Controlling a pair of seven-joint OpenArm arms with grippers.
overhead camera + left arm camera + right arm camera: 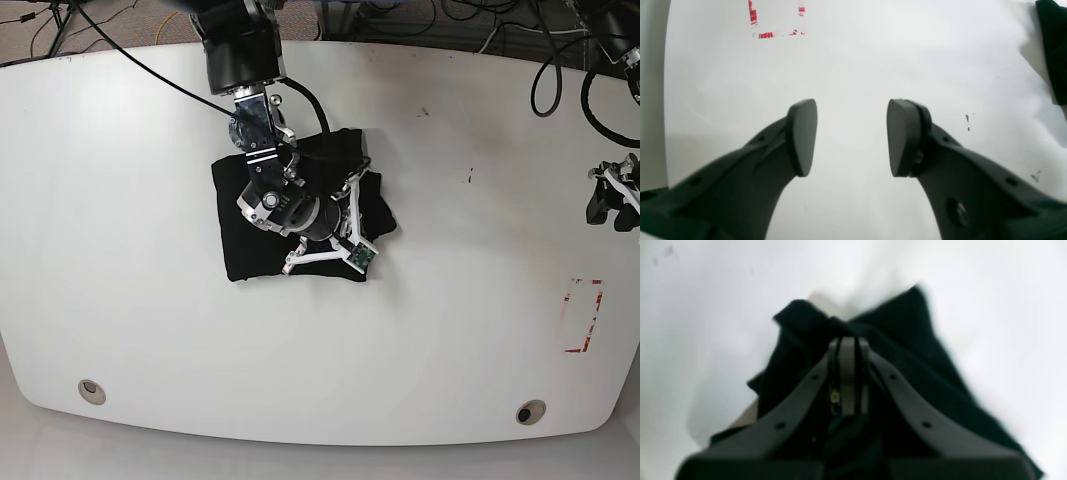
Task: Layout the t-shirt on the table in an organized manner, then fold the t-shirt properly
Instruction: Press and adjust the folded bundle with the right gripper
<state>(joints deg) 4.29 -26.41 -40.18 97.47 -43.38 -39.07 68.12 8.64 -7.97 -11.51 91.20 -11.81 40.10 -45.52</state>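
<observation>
Two round grommet holes (92, 391) sit along the near edge of the white table (450, 330), with a red-outlined rectangle (584, 315) toward the right. Left of centre lies the black t-shirt (250, 235), bunched, where the right gripper (849, 350) pinches a fold with its jaws pressed together. At the far right edge the left gripper (851, 136) hovers over bare table, jaws apart and holding nothing.
</observation>
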